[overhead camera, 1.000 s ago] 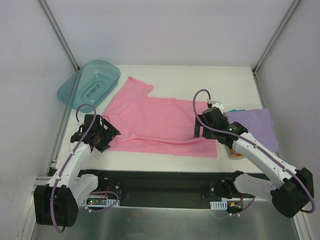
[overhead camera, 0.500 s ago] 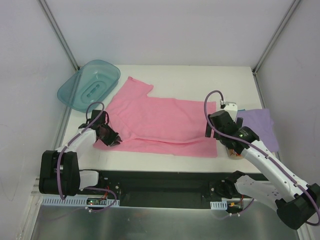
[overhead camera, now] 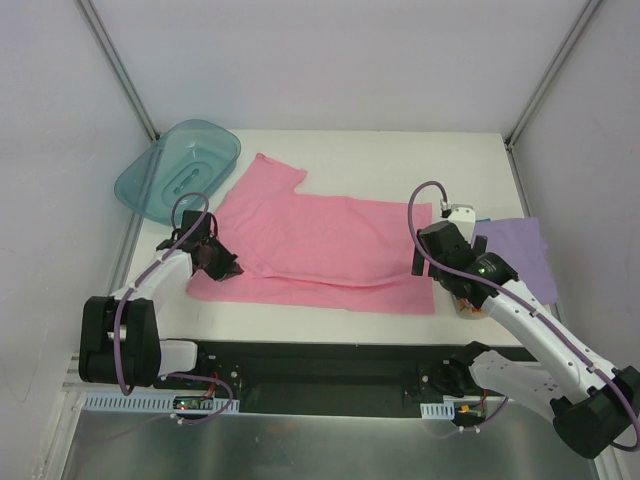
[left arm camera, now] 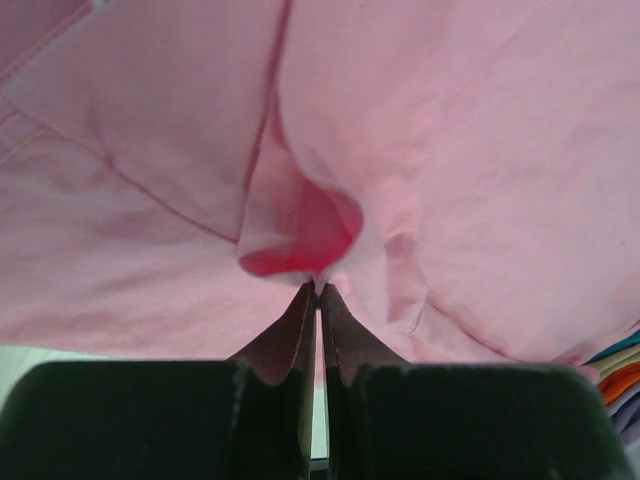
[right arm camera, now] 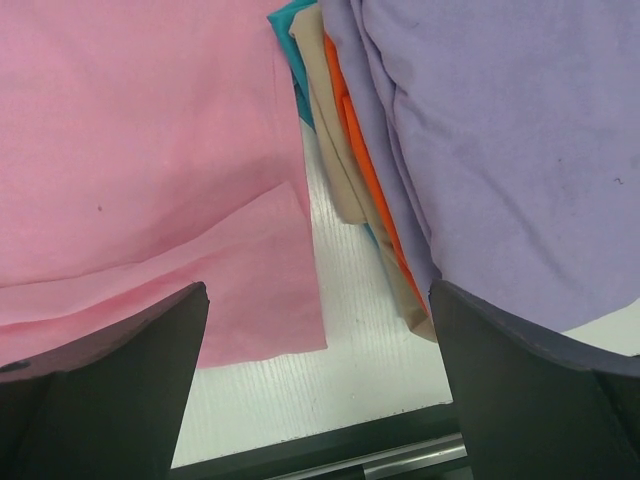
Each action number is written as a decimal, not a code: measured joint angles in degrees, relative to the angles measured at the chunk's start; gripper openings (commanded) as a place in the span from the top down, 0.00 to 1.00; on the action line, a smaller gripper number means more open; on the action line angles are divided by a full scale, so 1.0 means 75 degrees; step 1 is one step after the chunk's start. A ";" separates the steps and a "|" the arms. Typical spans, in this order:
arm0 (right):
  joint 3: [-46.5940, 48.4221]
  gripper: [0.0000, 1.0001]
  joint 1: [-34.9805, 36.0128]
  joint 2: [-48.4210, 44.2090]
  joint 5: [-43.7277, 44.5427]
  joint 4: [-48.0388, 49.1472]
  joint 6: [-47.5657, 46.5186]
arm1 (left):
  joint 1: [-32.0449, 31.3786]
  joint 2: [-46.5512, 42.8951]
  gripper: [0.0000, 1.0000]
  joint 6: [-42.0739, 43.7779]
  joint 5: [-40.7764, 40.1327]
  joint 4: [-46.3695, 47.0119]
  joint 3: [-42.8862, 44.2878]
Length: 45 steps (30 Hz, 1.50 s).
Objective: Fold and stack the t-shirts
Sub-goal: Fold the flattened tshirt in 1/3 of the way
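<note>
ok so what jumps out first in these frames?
A large bubblegum-pink cloth t-shirt lies spread across the middle of the white table, the left jaws shut on a pinch of its near-left edge. At the right sits a stack of folded tees topped by a lavender one, the right jaws open over the gap between it and the pink shirt. A translucent teal plastic tub sits at the far-left corner.

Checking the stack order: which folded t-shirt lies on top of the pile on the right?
The lavender t-shirt: it lies uppermost, while the orange t-shirt and teal t-shirt show only as edges beneath it.
</note>
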 measured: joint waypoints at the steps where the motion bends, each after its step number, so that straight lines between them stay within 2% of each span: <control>1: 0.0000 0.04 -0.0003 -0.0003 0.0020 -0.0003 0.0000 | -0.0017 0.0038 1.00 0.0026 0.0000 0.0023 0.0117; 6: 0.0000 0.04 -0.0029 -0.0085 0.0119 -0.0055 -0.0017 | -0.0300 0.0589 1.00 0.0184 -0.0064 0.0169 0.0807; 16: 0.0003 0.03 -0.0140 -0.0271 0.0379 -0.0122 -0.0093 | -0.1247 0.2655 0.99 0.0772 0.0125 0.0256 0.2416; 17: 0.0003 0.03 -0.0149 -0.0271 0.0393 -0.0128 -0.0105 | -0.1384 0.2841 0.96 0.0842 0.0137 0.0251 0.2605; 18: 0.0003 0.04 -0.0160 -0.0268 0.0408 -0.0146 -0.0114 | -0.1498 0.3013 0.88 0.0892 0.0140 0.0219 0.2789; 21: 0.0003 0.04 -0.0195 -0.0265 0.0440 -0.0187 -0.0111 | -0.1699 0.3363 0.86 0.1040 0.0149 0.0099 0.3214; 25: 0.0003 0.04 -0.0204 -0.0262 0.0437 -0.0195 -0.0114 | -0.1743 0.3515 0.75 0.1169 0.0026 -0.0122 0.3538; 26: 0.0003 0.04 -0.0213 -0.0251 0.0434 -0.0195 -0.0111 | -0.1746 0.3512 0.67 0.1218 0.0000 -0.0189 0.3599; 28: 0.0003 0.04 -0.0219 -0.0178 0.0425 -0.0189 -0.0114 | -0.1751 0.3509 0.67 0.1326 -0.0044 -0.0268 0.3710; 30: 0.0003 0.03 -0.0233 -0.0070 0.0402 -0.0184 -0.0114 | -0.1781 0.3462 0.56 0.1396 -0.0114 -0.0332 0.3774; 32: 0.0003 0.04 -0.0248 0.0044 0.0367 -0.0163 -0.0117 | -0.1830 0.3340 0.36 0.1533 -0.0192 -0.0385 0.3789; 34: 0.0003 0.04 -0.0248 0.0122 0.0356 -0.0160 -0.0119 | -0.1848 0.3139 0.31 0.1667 -0.0233 -0.0469 0.3789; 40: 0.0003 0.04 -0.0251 0.0242 0.0251 -0.0154 -0.0143 | -0.1851 0.2605 0.37 0.1705 -0.0662 -0.0560 0.3794; 45: 0.0003 0.04 -0.0251 0.0259 0.0219 -0.0146 -0.0143 | -0.1853 0.3045 0.42 0.1766 -0.0915 -0.0933 0.4226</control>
